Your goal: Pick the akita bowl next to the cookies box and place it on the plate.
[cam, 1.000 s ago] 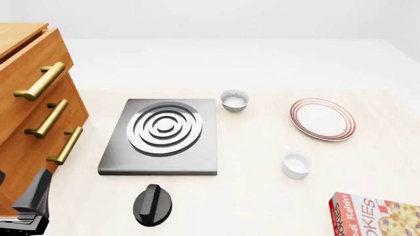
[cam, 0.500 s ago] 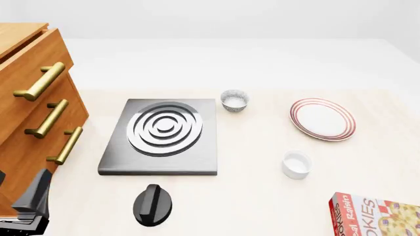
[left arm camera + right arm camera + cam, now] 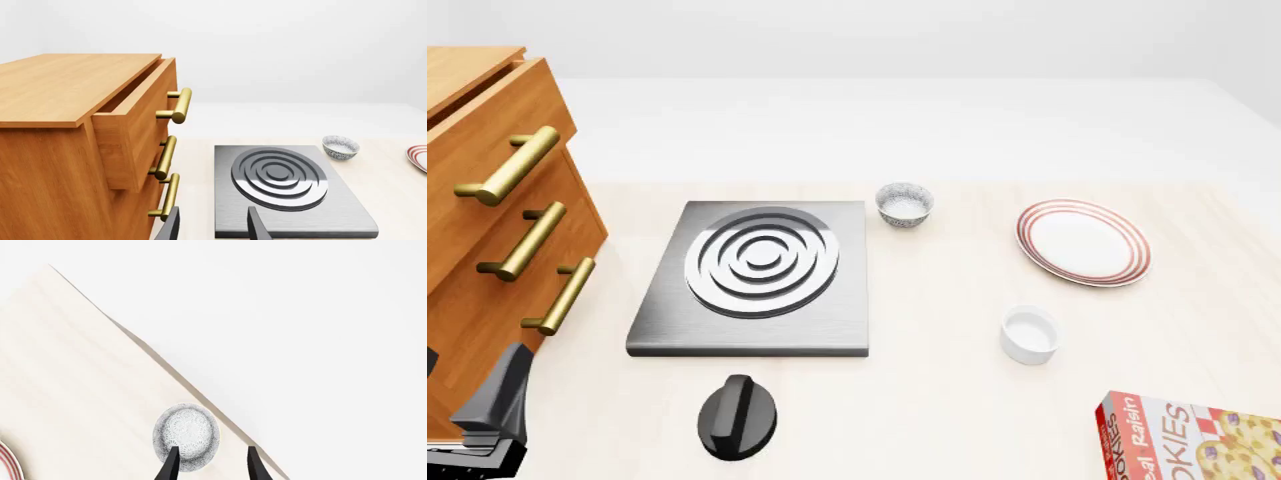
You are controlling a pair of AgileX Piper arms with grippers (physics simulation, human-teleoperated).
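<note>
An akita bowl (image 3: 186,435), grey-patterned, sits close to the table's edge in the right wrist view. My right gripper (image 3: 212,466) is open, and one fingertip (image 3: 171,463) overlaps the bowl's rim. That bowl and the right gripper lie outside the front view. The cookies box (image 3: 1194,440) lies at the front right corner. The plate (image 3: 1082,241) is at the right rear, and its rim (image 3: 5,460) also shows in the right wrist view. A second patterned bowl (image 3: 904,204) stands behind the stove. My left gripper (image 3: 213,229) is open and empty at the front left (image 3: 491,405).
A grey stove plate (image 3: 758,275) with a ringed burner fills the middle left, and a black knob (image 3: 737,415) lies in front of it. A wooden drawer cabinet (image 3: 494,230) stands at the left with its top drawer ajar. A plain white bowl (image 3: 1030,335) sits in front of the plate.
</note>
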